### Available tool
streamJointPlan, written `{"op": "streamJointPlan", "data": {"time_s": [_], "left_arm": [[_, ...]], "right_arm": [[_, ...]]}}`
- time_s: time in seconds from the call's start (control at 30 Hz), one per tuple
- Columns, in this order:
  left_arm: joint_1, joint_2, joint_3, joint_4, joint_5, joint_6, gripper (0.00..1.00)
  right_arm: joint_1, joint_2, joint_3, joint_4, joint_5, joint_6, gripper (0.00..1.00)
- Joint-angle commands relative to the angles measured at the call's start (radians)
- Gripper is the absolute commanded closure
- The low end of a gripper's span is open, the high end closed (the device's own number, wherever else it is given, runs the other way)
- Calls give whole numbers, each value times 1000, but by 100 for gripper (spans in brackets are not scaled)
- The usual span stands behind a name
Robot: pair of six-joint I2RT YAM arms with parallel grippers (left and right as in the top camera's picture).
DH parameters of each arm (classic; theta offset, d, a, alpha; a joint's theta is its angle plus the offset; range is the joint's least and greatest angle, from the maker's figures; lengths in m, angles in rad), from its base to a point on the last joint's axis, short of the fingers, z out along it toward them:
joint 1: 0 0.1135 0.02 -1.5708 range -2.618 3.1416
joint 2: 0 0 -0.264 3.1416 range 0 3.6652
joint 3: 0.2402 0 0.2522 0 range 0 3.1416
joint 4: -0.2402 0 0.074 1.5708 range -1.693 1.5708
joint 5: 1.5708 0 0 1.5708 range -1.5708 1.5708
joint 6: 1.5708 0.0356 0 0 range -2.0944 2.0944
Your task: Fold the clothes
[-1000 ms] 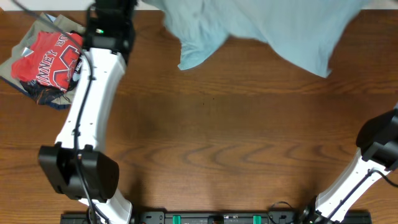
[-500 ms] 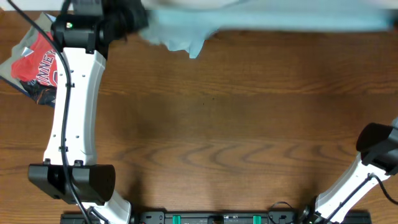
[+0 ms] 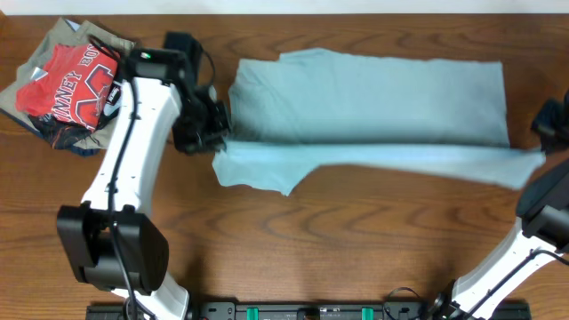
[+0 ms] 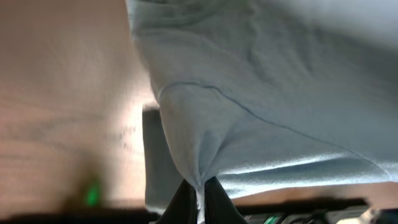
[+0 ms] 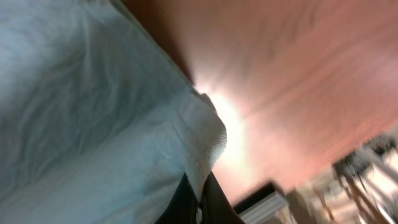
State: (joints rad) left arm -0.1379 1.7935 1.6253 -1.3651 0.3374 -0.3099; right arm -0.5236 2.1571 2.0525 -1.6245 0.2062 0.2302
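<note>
Brown wood-grain table [image 3: 356,240] is seen from overhead, glossy, with the grain running left to right. Most of the near half is bare wood. A white strip [image 3: 284,5] is seen past the far edge of the table; wall or floor cannot be told. A black rail [image 3: 302,312] with green marks is seen at the near edge, with both arm bases set by it.

The clothes [image 3: 373,98], one pale blue-grey garment, are spread flat over the far half of the table, from just right of the left arm to the right side of the view. The near edge is drawn into a long band stretched between the two grippers. A loose flap is seen pointing to the near side at its left end.

The left gripper [image 4: 200,198] is clamped on a bunched fold of the clothes, fingers pressed together on fabric. The right gripper [image 5: 200,206] is pinched on a hemmed corner of the clothes. Bright glare on the wood is seen just beside that corner.

A pile [image 3: 40,62] is seen at the far left corner of the table, apart from the clothes. A red T-shirt [image 3: 67,84] with white lettering is on top, with khaki and dark fabric under it.

Past the table edge in the right wrist view the room is blurred; nothing can be made out.
</note>
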Motion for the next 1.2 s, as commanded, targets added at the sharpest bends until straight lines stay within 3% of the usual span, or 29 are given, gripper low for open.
{"op": "streamJointPlan", "data": {"time_s": [0.0, 0.3, 0.47, 0.67, 0.8, 1.17], "left_arm": [[-42, 0, -98, -21, -31, 10, 94], [-133, -10, -195, -77, -33, 47, 94], [-114, -13, -195, 79, -34, 42, 94], [-75, -5, -195, 439, -58, -35, 94], [-72, 12, -195, 557, -92, -73, 94], [-77, 108, -195, 629, -92, -74, 94]], "right_arm": [[-40, 14, -89, 2, 71, 28, 99], [-51, 14, -180, 27, 47, 27, 99], [-46, 14, -180, 136, -67, -12, 99], [-27, 14, -184, 292, -147, -11, 99], [-11, 14, -186, 324, -151, -11, 99], [6, 14, -229, 397, -155, -16, 98]]}}
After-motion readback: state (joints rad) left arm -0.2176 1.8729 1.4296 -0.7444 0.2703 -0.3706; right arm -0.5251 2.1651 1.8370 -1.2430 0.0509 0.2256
